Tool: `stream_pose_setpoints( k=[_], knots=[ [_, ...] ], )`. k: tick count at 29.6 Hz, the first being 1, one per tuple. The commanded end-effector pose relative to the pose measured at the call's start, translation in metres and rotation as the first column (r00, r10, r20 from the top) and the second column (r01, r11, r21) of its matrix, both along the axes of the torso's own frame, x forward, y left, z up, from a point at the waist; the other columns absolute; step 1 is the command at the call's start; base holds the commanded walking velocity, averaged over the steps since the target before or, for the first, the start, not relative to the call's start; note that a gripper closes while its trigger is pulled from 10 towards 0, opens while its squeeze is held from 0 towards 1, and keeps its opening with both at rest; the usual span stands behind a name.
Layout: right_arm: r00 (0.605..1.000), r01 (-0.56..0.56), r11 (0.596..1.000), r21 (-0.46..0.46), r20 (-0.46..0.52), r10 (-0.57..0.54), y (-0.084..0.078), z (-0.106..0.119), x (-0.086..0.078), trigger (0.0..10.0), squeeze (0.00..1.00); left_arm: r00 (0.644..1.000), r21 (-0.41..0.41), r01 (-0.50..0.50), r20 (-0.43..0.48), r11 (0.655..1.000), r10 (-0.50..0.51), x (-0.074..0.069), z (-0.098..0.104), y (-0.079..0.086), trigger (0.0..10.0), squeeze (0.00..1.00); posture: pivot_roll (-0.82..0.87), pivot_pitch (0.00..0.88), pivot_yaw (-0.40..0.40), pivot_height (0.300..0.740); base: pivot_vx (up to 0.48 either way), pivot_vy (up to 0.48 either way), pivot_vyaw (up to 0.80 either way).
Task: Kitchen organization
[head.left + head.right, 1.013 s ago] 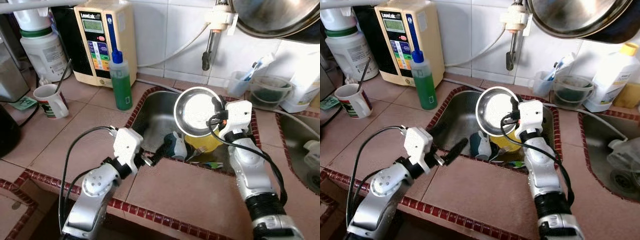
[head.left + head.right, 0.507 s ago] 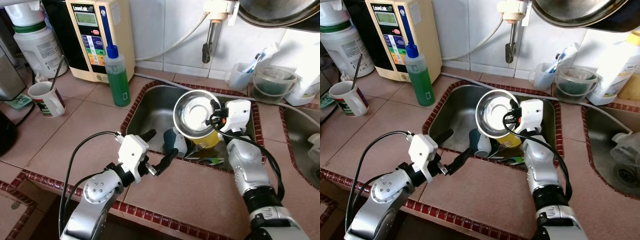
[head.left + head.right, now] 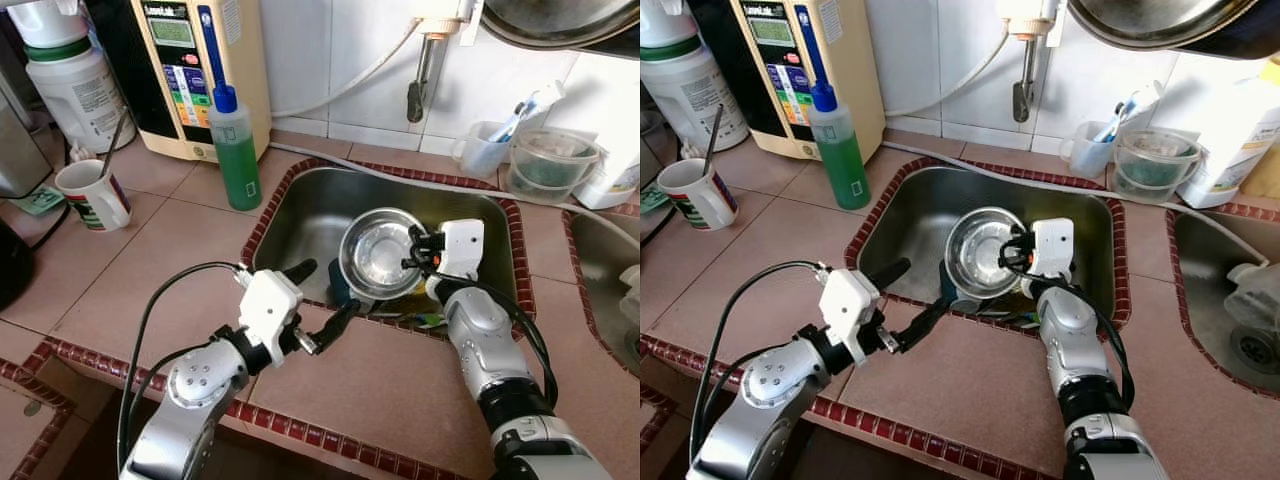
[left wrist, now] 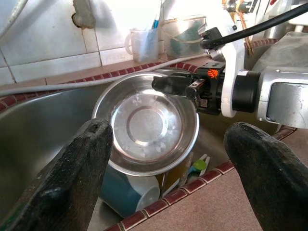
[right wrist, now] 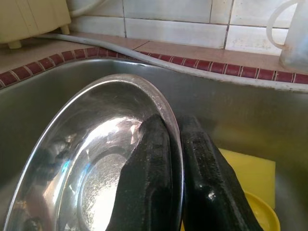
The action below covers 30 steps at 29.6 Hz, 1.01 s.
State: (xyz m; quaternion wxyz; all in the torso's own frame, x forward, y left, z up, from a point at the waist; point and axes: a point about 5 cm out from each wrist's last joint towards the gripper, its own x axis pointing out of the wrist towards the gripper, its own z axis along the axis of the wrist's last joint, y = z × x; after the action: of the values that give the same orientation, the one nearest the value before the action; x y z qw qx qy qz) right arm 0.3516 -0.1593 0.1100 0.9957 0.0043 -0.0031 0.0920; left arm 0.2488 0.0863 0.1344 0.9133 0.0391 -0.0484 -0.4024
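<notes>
A round steel bowl [image 3: 377,252] hangs tilted in the steel sink [image 3: 320,205], its rim pinched by my right gripper [image 5: 174,139], which is shut on it. Under the bowl lie a teal cup [image 4: 130,192] on its side and a yellow container [image 5: 250,183]. My left gripper [image 3: 318,296] stands open over the sink's front left edge, a little left of the bowl, holding nothing; its black fingers [image 4: 72,178] frame the bowl [image 4: 144,120] in the left wrist view.
A green soap bottle [image 3: 236,150] stands left of the sink, with a cream wall appliance [image 3: 195,70] behind it. A mug with a spoon [image 3: 92,196] sits far left. A clear cup with a toothbrush stands behind the sink. A second basin [image 3: 615,290] lies at right.
My right gripper has lowered the steel bowl from above the sink's middle down into the basin, tilting it flatter. The left gripper has stayed by the sink's front edge.
</notes>
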Motion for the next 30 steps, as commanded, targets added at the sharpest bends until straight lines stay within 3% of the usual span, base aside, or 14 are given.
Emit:
stream_pose_setpoints(
  k=[1, 30],
  knots=[
    [1.000, -0.004, 1.000, 0.014, -0.009, 0.005, 0.0013, -0.0002, 0.0010, 10.0, 1.00, 1.000, 0.018, 0.024, 0.016, 1.000, -0.024, -0.0018, 0.0030, -0.0021, 10.0, 0.00, 0.00, 0.098, 0.048, 0.740, 0.000, 0.000, 0.00],
    [0.998, 0.043, 0.999, 0.022, 0.040, -0.044, -0.0056, 0.0088, 0.0037, 10.0, 1.00, 1.000, 0.025, 0.005, 0.026, 1.000, -0.006, 0.0039, 0.0061, 0.0027, 10.0, 0.00, 0.01, 0.104, 0.052, 0.740, 0.000, 0.000, 0.00]
  ],
)
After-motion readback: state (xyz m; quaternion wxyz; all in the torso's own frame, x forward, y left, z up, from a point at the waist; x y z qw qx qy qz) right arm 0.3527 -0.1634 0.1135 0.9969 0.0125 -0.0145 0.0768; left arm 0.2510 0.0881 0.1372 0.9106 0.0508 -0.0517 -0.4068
